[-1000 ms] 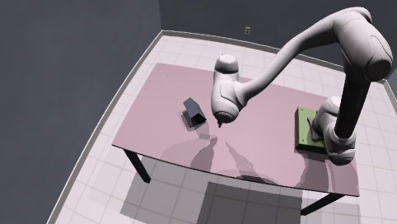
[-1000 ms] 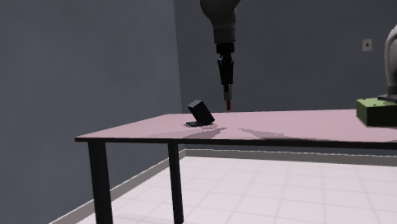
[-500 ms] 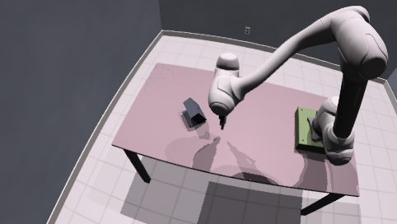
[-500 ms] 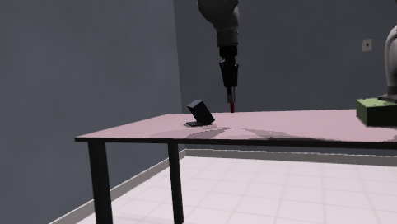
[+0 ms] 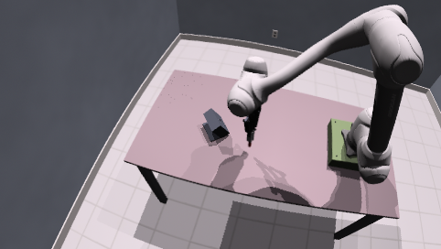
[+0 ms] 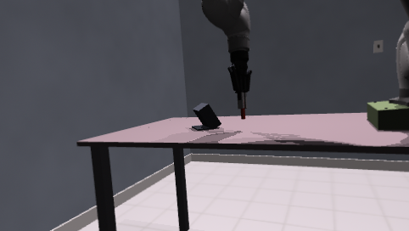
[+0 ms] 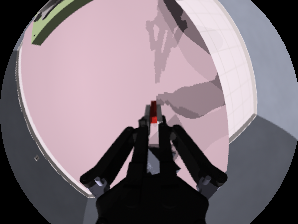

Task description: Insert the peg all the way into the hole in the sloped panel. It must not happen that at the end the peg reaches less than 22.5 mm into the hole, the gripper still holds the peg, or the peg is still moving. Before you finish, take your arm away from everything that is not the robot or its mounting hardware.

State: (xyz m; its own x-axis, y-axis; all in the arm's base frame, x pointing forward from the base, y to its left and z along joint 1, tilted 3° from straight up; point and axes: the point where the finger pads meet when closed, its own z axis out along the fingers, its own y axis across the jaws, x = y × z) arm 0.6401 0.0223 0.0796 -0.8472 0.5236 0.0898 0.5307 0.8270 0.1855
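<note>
The gripper is pinching the red peg between nearly closed fingers, the peg hanging point-down above the pink table. The sloped panel is sitting on the table just to the left of the peg, apart from it. The step in hand looks like carrying the grasped peg toward the panel. Next, the arm is likely needing to tilt the peg square to the slope and line it up with the hole, which is not showing clearly here
</note>
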